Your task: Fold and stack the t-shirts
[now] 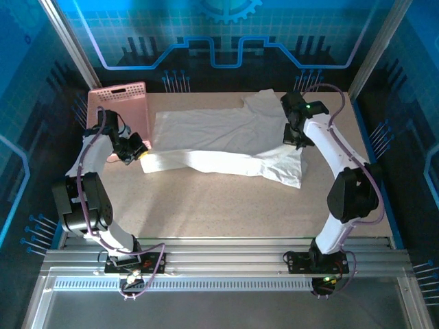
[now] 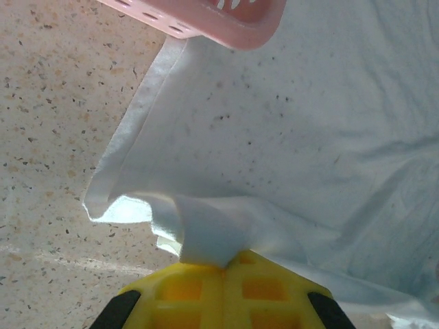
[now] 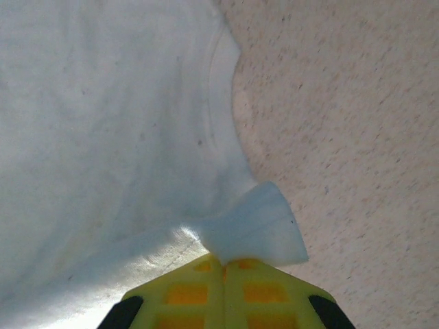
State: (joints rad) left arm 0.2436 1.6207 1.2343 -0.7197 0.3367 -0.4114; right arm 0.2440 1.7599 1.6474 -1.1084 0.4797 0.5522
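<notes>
At the near edge of the table [image 1: 206,212], two arms rise from their bases and reach across bare speckled board to a single white shirt [image 1: 212,133]. It lies sideways mid-table — hem to the left, neck and sleeves to the right.

The left gripper [image 1: 134,149] has its yellow fingers [image 2: 188,291] pressed together on a bunched pinch of cloth on the hem, in from its near corner. In the left wrist view, the hem curls up off the board beside them. At the other end, the right gripper [image 1: 295,137] pinches in the same way. Its fingers [image 3: 185,291] are clamped on a small tab of cloth beside a curved seam, probably the neckline.

Between the two grips, the shirt's near long edge looks rumpled and partly doubled over, with the near sleeve splayed toward the arms. The far half lies mostly flat, its sleeve pointing away.

Beyond the hem, a pink basket [image 1: 122,99] stands at the far-left corner. One of its corners meets the shirt's edge, though whether it rests on the cloth or just beside it cannot be told.

By the look of things, the job is in its opening stage — both ends are gripped for what seems a first lengthwise fold. No clean fold is finished and no stack is to be seen. The sleeves, the crosswise folds and the stacking all appear to be left.
</notes>
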